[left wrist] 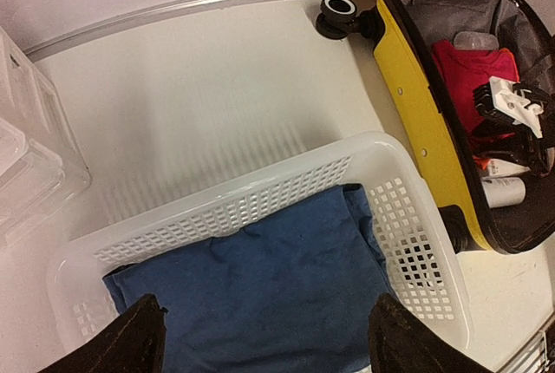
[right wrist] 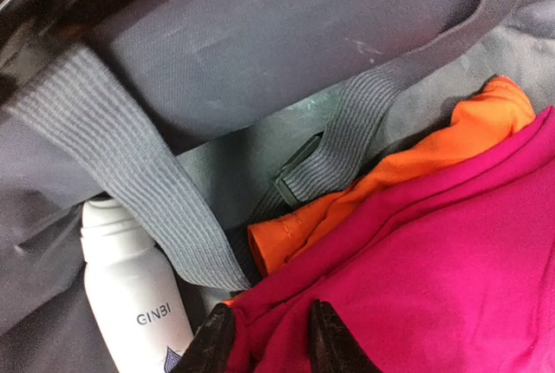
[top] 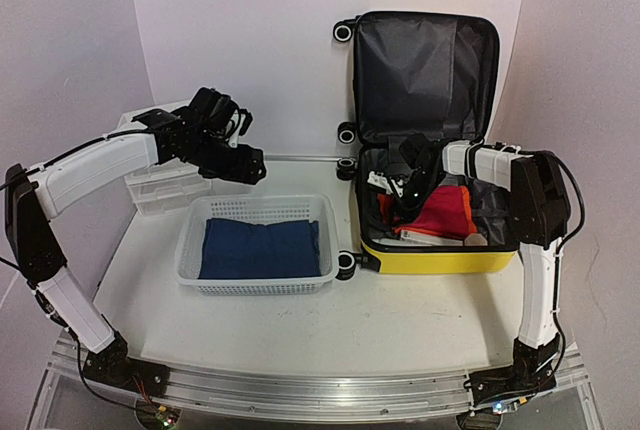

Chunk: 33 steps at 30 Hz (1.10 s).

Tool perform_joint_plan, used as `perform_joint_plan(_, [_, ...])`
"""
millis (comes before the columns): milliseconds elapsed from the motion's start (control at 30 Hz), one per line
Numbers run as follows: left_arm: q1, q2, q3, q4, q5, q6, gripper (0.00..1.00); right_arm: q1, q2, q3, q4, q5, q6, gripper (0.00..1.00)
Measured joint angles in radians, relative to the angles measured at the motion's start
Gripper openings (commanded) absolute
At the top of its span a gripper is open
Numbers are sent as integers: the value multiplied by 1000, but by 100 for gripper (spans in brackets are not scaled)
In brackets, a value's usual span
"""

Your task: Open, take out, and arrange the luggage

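One blue cloth already in white basket, likely unpacked. Luggage open, lid upright, right rear of desk. Right hand inside, pinched on red garment. Left hand spread, empty, above basket. Remaining: orange cloth, bottle.
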Motion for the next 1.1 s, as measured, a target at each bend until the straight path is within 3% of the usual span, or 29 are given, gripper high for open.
perform_joint_plan(100, [0,0,7,0,-1,0,83,-7,0,2,0,-1,19,17])
perform_joint_plan(267, [0,6,34,-26,0,-3,99,-28,0,19,-3,-19,78,2])
perform_joint_plan(500, [5,58,157,-60,24,-54,98,-66,-26,42,-16,-79,158,0])
perform_joint_plan(700, [55,179,378,-111,188,-176,91,-74,-60,44,-35,-118,220,0])
perform_joint_plan(833, [106,254,500,-121,320,-330,87,-75,-81,44,-48,-140,252,0])
perform_joint_plan(1100, [140,465,602,-113,602,-845,91,-76,-133,39,-57,-182,320,0])
